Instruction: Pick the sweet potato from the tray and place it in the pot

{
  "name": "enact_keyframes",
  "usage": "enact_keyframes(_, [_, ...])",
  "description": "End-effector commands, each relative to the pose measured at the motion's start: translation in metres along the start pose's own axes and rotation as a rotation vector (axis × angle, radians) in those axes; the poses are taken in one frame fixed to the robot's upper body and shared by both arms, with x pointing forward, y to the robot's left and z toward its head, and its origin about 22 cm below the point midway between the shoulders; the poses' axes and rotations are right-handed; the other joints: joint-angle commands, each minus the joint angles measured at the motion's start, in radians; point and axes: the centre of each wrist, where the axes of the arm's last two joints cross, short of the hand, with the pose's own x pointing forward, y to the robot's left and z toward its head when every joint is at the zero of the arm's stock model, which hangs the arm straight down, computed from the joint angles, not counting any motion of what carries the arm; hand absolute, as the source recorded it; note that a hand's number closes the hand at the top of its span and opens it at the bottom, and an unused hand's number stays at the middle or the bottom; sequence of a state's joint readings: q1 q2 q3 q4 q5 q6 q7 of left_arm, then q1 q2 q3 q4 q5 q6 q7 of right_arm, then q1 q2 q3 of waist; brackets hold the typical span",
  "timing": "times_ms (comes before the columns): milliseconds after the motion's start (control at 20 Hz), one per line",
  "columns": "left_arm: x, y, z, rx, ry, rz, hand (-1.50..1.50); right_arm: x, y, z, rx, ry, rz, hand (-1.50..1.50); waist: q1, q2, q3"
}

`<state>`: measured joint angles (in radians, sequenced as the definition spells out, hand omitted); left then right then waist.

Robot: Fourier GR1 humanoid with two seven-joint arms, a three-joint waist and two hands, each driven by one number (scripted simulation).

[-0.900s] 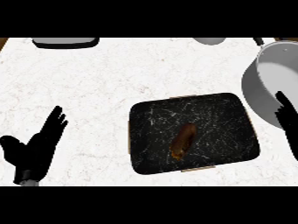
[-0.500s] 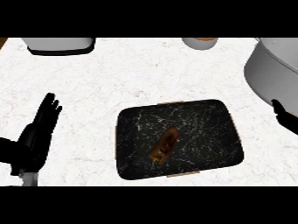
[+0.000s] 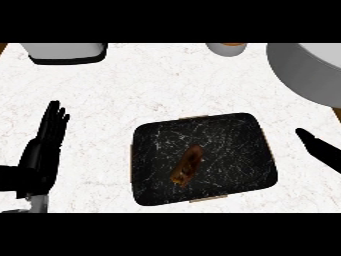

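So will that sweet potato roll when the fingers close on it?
Probably a little: the sweet potato is long, rounded and tapered, lying loose on the flat tray. It looks stiff, so it should lift whole. Gripping across its middle seems safest.

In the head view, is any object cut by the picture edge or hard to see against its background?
Head view: the pot is cut at the right edge; the right hand shows only partly there; the sweet potato is dim against the dark marbled tray; the left hand stands out on the pale counter.

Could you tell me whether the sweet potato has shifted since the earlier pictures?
No. The sweet potato lies where it did on the tray, just left of its middle.
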<state>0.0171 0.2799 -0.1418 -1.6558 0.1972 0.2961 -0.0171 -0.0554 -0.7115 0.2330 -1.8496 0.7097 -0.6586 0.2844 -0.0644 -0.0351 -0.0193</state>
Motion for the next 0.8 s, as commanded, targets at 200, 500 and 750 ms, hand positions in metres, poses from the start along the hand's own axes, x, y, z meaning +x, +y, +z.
enact_keyframes(200, [-0.003, -0.004, 0.005, 0.002, -0.037, 0.011, 0.00, 0.024, 0.029, 0.058, 0.161, 0.113, 0.199, -1.50, -0.003, 0.015, 0.000])
enact_keyframes(500, [0.000, -0.009, 0.003, -0.003, -0.063, 0.014, 0.00, 0.040, 0.054, 0.102, 0.437, 0.365, 0.399, -1.50, 0.021, 0.027, -0.001])
enact_keyframes(750, [-0.001, -0.022, 0.005, -0.051, -0.072, 0.013, 0.00, 0.086, 0.074, 0.109, 0.470, 0.534, 0.529, -1.50, 0.059, 0.032, 0.007])
